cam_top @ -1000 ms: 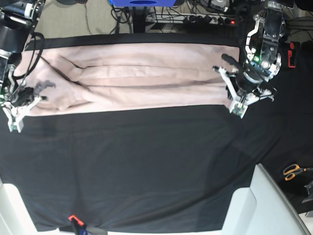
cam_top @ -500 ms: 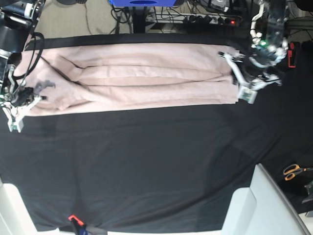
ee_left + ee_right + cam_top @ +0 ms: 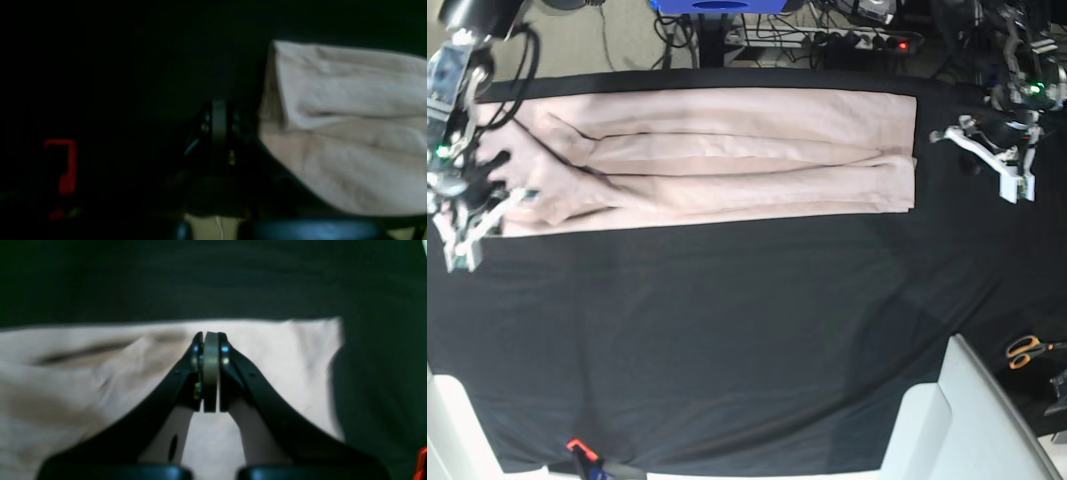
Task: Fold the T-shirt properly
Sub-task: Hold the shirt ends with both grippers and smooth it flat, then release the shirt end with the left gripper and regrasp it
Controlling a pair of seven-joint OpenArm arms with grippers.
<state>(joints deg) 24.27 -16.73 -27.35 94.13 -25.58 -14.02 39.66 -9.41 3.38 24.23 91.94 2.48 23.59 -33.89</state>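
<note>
The T-shirt (image 3: 717,150) lies on the black table cloth (image 3: 727,340) as a long narrow band across the far half of the table, both long sides already folded in toward the middle — lengthwise folds look done, crosswise folds not yet.

The left gripper (image 3: 997,165) hangs off the band's end on the base view's right, clear of the fabric over bare cloth. In its wrist view the left gripper's jaws are pressed together with nothing between them, and the folded end of the shirt sits just beside them, apart.

The right gripper (image 3: 210,373) is at the opposite end, over the sleeve and collar area. Jaws are closed tip to tip; the wrist view shows pink fabric under and around them but none visibly pinched, so it reads as empty.

Step in hand, as a judgement: between folds, arms repositioning at the two ends. The next move calls for opening the jaws, taking both corners of one short end and carrying that end over along the band's length — corners kept level so the edges line up.

Scissors (image 3: 1027,350) lie at the near right edge, well apart.
</note>
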